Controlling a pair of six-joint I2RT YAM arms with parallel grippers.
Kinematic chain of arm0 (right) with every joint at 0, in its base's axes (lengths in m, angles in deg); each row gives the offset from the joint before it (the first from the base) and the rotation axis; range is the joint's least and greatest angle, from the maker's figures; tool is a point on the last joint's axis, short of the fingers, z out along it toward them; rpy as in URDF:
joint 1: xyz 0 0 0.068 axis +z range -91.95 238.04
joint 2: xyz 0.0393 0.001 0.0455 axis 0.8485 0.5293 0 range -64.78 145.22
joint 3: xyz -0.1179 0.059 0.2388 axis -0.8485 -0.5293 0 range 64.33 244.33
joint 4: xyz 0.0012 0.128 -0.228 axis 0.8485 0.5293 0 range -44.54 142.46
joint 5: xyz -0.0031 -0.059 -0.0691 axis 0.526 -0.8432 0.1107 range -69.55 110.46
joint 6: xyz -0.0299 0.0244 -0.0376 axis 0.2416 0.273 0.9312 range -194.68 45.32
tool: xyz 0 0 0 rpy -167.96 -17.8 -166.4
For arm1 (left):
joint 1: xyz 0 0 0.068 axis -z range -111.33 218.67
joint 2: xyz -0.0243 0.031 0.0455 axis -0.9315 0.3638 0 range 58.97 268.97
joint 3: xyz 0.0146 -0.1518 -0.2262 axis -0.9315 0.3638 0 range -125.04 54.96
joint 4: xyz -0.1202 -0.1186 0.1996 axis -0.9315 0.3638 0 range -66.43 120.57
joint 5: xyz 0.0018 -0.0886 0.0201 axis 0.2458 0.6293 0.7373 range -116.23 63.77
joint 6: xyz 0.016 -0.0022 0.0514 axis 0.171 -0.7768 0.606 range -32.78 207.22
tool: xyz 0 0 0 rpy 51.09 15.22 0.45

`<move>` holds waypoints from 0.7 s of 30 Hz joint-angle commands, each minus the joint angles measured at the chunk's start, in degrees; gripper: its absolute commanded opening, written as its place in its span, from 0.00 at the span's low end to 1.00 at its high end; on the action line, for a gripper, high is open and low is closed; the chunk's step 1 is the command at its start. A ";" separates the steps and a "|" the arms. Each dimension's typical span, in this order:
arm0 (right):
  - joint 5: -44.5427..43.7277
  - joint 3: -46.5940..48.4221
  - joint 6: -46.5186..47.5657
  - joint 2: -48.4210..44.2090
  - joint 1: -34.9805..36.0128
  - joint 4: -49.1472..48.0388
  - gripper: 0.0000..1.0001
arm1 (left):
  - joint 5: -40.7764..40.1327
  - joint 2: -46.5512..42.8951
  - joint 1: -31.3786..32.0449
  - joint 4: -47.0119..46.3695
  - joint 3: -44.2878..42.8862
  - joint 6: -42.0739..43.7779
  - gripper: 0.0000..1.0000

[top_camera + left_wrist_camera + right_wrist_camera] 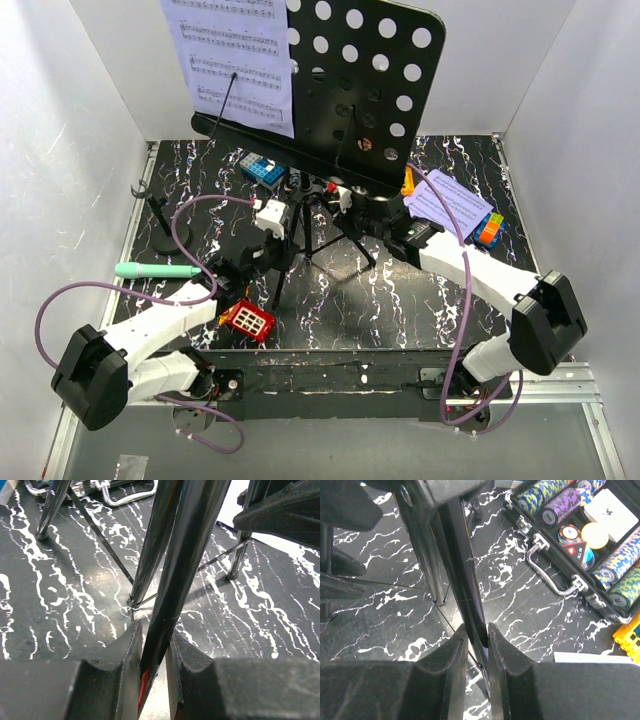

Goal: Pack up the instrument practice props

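left claw [152, 647] clamped on music stand [365, 90] leg | right claw [477, 640] clamped on another leg | likely to fold it for packing

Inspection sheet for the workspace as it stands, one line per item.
Surface: black white-veined table.
Job's things: music stand upright, sheet music on its desk, another page at right; microphone lying left; mic stand upright.
Clutter: red toy, open poker chip case, coloured blocks.
Claws: left claw and right claw each closed on a music stand leg.
Cables: purple cables loop off both arms.
Surroundings: white walls on three sides.
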 commanded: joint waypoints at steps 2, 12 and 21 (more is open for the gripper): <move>2.31 -3.04 -2.33 -5.17 0.00 5.68 0.01 | -0.57 0.41 5.04 -7.76 1.14 -11.51 0.00; 1.78 -7.53 -4.08 -3.51 -4.13 2.96 0.01 | -2.78 5.33 8.12 -12.51 1.58 -12.65 0.00; 2.48 -4.28 -7.69 -2.97 -4.22 6.21 0.37 | -4.45 4.37 8.21 -9.88 0.70 -12.57 0.12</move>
